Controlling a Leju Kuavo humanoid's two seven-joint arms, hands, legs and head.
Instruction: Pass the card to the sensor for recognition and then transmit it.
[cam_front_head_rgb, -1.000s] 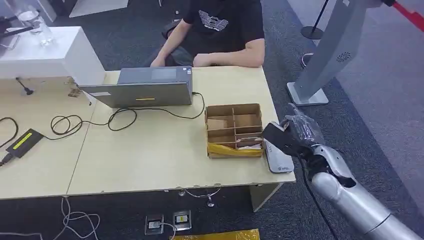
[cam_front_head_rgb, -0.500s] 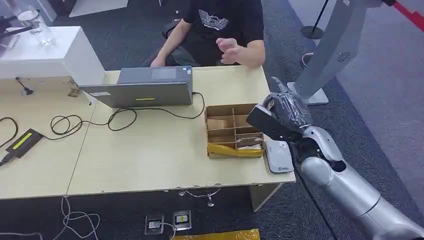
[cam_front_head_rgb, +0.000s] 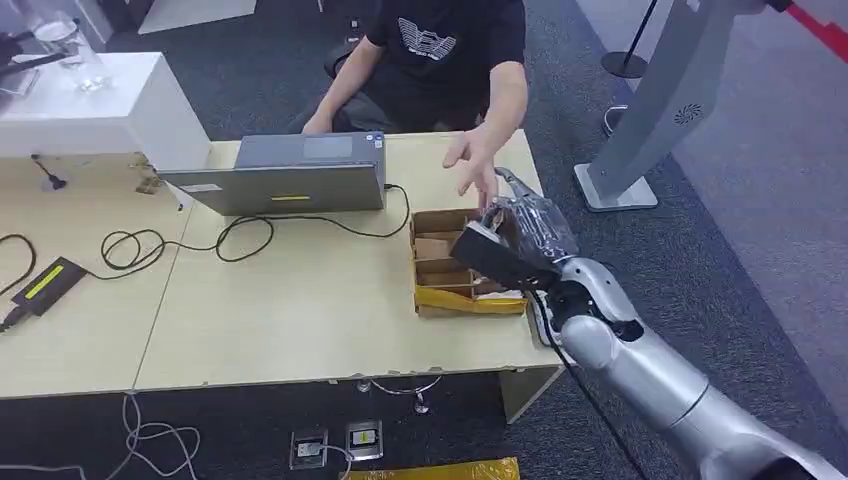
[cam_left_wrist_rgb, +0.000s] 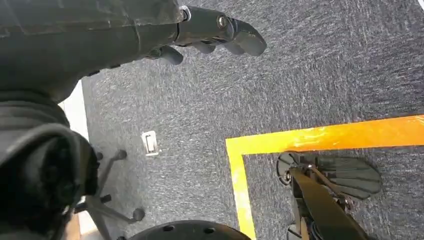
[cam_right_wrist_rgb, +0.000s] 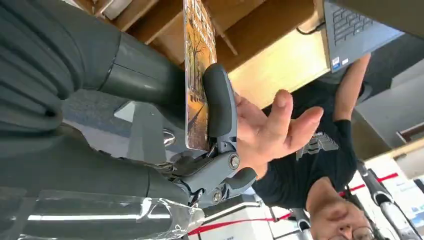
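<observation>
One card (cam_right_wrist_rgb: 196, 75), pinched edge-on in my right hand (cam_front_head_rgb: 520, 235) above the divided box (cam_front_head_rgb: 440, 262).
Thin, stiff, light and probably slick; the person's hand (cam_front_head_rgb: 475, 160) should take its free edge. My left hand (cam_left_wrist_rgb: 220, 35) hangs empty, fingers loosely apart.

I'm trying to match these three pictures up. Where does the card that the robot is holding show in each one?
Head view: the card is mostly hidden in the right hand's fingers, above the cardboard box, right of centre.
Left wrist view: it is not in this picture.
Right wrist view: the card is seen edge-on, pinched between thumb and fingers, near the middle.
Shared landmark: the person's hand, reaching toward the card.
</observation>
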